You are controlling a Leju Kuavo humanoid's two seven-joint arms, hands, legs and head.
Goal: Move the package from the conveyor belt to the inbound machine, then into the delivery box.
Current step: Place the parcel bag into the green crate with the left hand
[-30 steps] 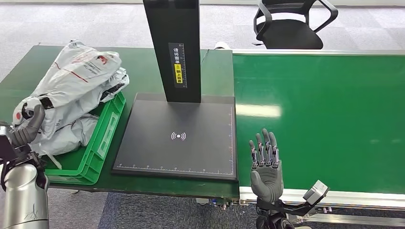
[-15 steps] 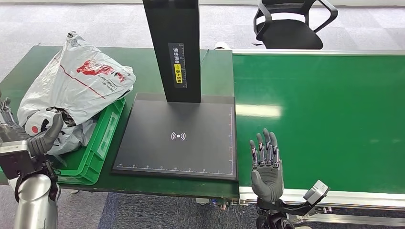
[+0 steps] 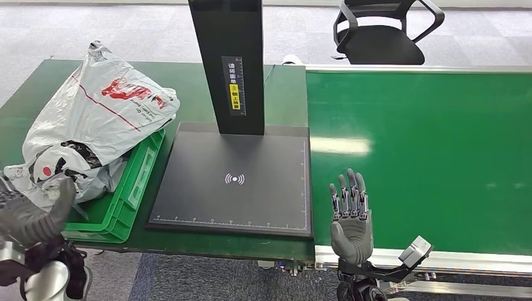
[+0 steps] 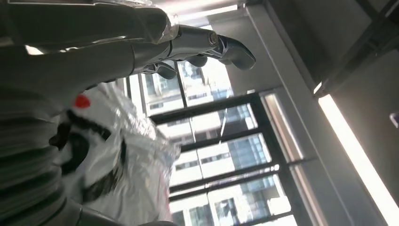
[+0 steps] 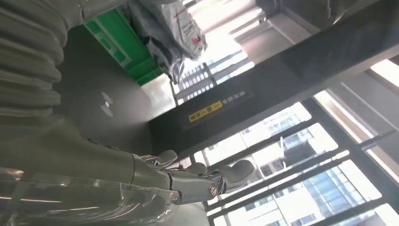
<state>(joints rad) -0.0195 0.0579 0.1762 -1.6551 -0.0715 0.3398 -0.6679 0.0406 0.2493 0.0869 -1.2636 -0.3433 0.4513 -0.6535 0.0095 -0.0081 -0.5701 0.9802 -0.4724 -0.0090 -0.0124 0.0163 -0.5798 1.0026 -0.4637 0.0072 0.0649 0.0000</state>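
Your package [image 3: 94,125] lies in the green box [image 3: 135,188]; left hand [image 3: 28,216] and right hand [image 3: 350,216] both hold nothing, fingers spread.

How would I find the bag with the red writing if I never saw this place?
Start at the tall black post, then look left to the green crate. The grey package with red writing lies on top of the pile, crumpled and biggest.

I see a grey package [image 3: 94,125] with red print, a green box [image 3: 135,188], a black scanner pad [image 3: 232,182].
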